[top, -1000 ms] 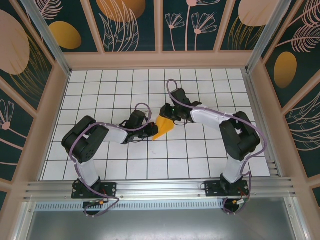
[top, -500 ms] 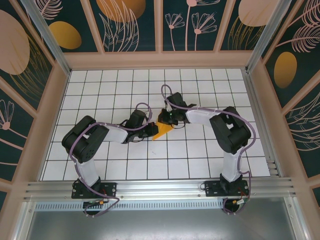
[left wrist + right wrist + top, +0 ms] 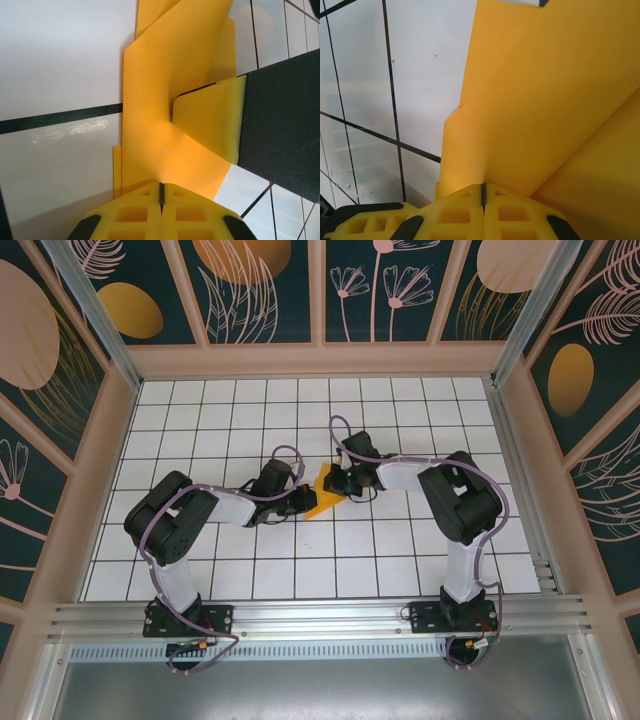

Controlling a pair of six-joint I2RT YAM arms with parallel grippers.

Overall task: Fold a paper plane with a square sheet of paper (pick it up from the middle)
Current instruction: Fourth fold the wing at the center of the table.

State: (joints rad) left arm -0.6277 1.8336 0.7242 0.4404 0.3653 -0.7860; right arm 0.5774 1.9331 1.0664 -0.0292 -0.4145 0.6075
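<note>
Left pincer and right pincer, top view, both clamp the creased square sheet of paper between them. Left wrist: sheet pinched at its tips, fanning ahead. Right wrist: likewise. Judged mid-fold; next, press the crease flat.

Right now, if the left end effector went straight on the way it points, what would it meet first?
The folded paper, which the left end effector grips; just beyond it, probably a finger of the right end effector, though depth is unclear.

smooth matt paper, glossy table, plastic fingers
</note>
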